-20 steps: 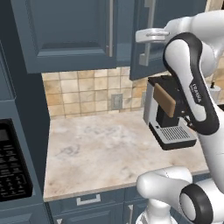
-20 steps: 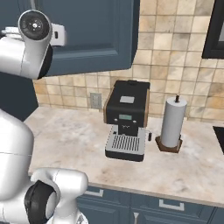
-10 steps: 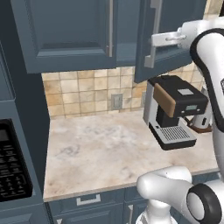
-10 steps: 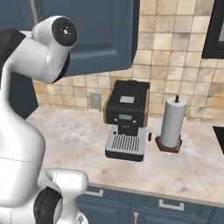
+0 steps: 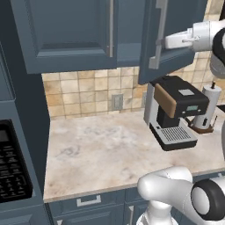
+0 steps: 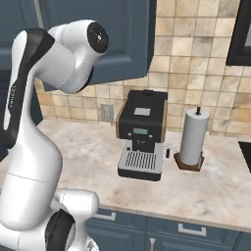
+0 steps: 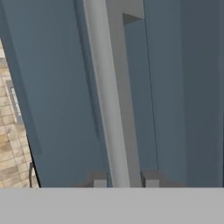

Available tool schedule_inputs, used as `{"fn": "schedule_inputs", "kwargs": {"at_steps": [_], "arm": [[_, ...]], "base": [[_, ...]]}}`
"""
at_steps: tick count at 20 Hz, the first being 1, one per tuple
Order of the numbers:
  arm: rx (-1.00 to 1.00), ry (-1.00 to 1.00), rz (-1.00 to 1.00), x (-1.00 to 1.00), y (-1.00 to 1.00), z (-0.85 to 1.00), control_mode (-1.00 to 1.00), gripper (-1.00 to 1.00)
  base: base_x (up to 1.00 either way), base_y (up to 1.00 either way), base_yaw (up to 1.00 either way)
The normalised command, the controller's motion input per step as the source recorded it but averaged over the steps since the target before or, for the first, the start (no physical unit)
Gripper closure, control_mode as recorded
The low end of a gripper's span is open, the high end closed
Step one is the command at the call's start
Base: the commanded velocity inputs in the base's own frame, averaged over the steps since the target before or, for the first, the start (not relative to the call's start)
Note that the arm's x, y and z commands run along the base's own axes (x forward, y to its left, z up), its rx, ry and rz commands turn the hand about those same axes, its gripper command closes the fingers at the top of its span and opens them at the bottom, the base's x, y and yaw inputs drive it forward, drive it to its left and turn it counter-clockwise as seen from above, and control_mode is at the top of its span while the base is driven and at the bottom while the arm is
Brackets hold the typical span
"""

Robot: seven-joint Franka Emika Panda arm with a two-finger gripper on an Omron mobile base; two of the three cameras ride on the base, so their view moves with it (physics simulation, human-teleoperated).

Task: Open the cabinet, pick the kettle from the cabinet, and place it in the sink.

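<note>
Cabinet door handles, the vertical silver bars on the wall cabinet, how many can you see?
2. One handle runs down the right edge of the closed left door. The other handle is on the right door, which is swung partly open above the coffee machine. Others may be out of frame.

cabinet (image 5: pixel 70 35): matt painted blue-grey panels, smooth. Handle (image 7: pixel 111 100): brushed silver metal, satin sheen. Counter (image 5: pixel 105 149): polished beige marble-look stone, faint veining. Backsplash (image 6: pixel 196 63): tan stone tiles, mottled, matt. Coffee machine (image 6: pixel 142 132): matt black plastic body, brown wood-look side panel, ribbed metal drip grille at the front. Paper towel roll (image 6: pixel 193 132): white paper on a dark wood base.
</note>
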Motion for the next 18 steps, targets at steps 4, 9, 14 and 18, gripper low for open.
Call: {"fn": "schedule_inputs", "kwargs": {"at_steps": [4,9,14,18], "arm": [[0.00,0.00,0.09,-0.49,-0.10,0.15,-1.00,1.00],[0.00,0.00,0.07,-0.50,-0.16,0.15,-1.00,1.00],[0.00,0.00,0.08,-0.49,-0.23,0.14,-1.00,1.00],[0.00,0.00,0.08,-0.45,-0.22,0.12,-1.00,1.00]], "base": [[0.00,0.00,0.00],[0.00,0.00,0.00],[0.00,0.00,0.00],[0.00,0.00,0.00]]}}
